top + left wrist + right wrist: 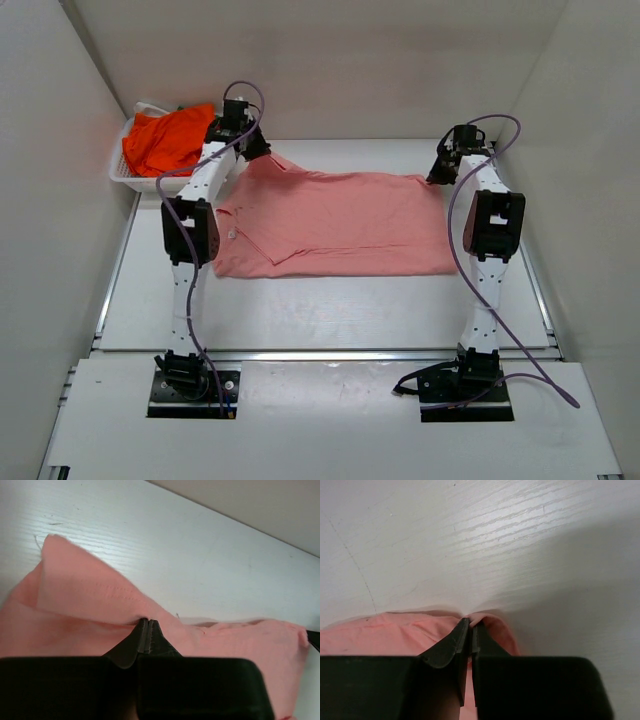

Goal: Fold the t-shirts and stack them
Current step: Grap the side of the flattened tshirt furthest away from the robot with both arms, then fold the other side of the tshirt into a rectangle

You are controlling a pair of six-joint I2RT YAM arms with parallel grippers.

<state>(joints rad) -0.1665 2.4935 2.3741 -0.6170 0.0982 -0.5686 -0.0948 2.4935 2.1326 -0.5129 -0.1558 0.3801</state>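
Observation:
The salmon-pink t-shirt (340,225) lies spread across the middle of the table, collar and placket to the left. My left gripper (262,152) is shut on its far left edge, near the sleeve; in the left wrist view (146,621) the cloth (90,600) bunches at the closed tips. My right gripper (438,175) is shut on the shirt's far right corner; in the right wrist view (470,622) a pink fold (500,630) is pinched between the tips. The orange t-shirt (168,140) lies in the white basket (125,172) at the far left.
White walls stand close on the left, right and back. The table's far edge (350,142) runs just behind both grippers. Cables loop off both arms.

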